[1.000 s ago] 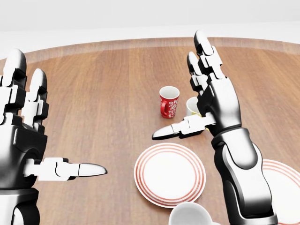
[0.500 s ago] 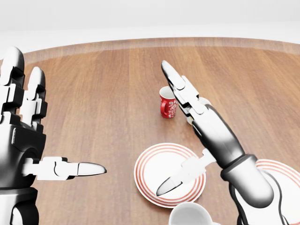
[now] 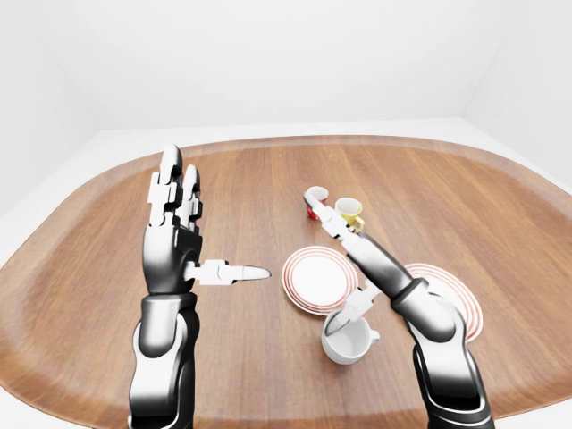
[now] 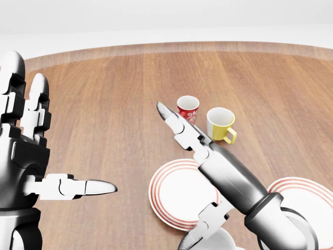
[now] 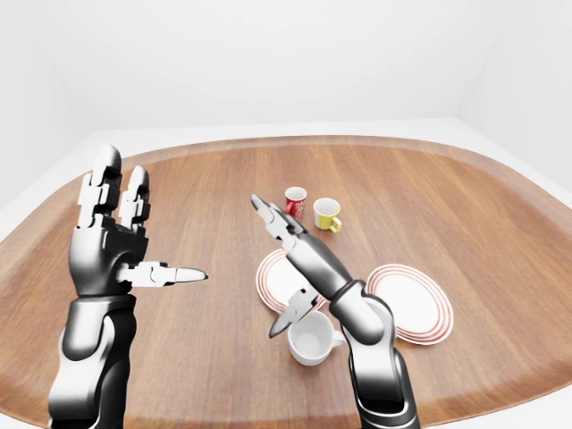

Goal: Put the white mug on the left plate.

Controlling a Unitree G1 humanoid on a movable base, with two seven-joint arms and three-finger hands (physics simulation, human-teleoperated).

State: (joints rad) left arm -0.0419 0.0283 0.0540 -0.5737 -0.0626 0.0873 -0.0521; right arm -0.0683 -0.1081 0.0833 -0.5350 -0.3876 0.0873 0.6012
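The white mug (image 5: pixel 313 340) stands upright on the wooden table, just below the left plate (image 5: pixel 268 284), a white plate with red rings. My right hand (image 5: pixel 281 268) is open and stretched flat over that plate. Its fingers (image 5: pixel 269 217) point toward the top left and its thumb (image 5: pixel 290 319) hangs beside the mug's rim, holding nothing. In the head view only the mug's rim (image 4: pixel 216 240) shows at the bottom edge. My left hand (image 3: pixel 204 228) is raised at the left, open and empty, well apart from the mug.
A second ringed plate (image 5: pixel 413 304) lies to the right of my right forearm. A red mug (image 5: pixel 294 202) and a yellow mug (image 5: pixel 326 214) stand side by side above the plates. The oval table's edge (image 3: pixel 268 143) curves round the top.
My right hand has tipped from upright to nearly flat and sunk toward the bottom of the head view, uncovering the yellow mug. The left hand has hardly moved.
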